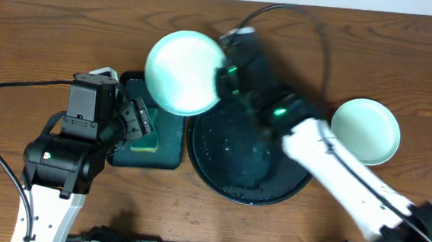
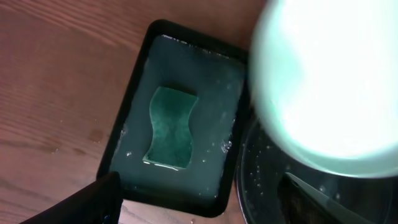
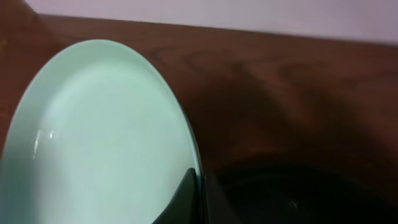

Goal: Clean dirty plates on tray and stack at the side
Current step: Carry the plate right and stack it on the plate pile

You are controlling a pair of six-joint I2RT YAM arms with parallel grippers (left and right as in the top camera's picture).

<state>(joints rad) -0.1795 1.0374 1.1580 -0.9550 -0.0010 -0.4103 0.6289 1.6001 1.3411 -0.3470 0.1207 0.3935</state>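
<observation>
Pale-mint and glossy, one plate (image 1: 183,71) hangs above the far-left edge of the wet black tray (image 1: 230,184), its rim pinched in the right jaws. A second plate (image 1: 365,130) sits on the bench (image 1: 47,25), right of the tray. The left jaws gape wide over the sponge (image 2: 171,127).

tray (image 1: 228,171): glossy black | raised plate (image 1: 184,71): pale mint, seemingly clean, over tray's upper-left rim | second plate (image 1: 365,130): flat on desk (image 1: 54,33), right of tray

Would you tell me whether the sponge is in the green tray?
In: the sponge lies flat inside the green tray, within its rim.
</observation>
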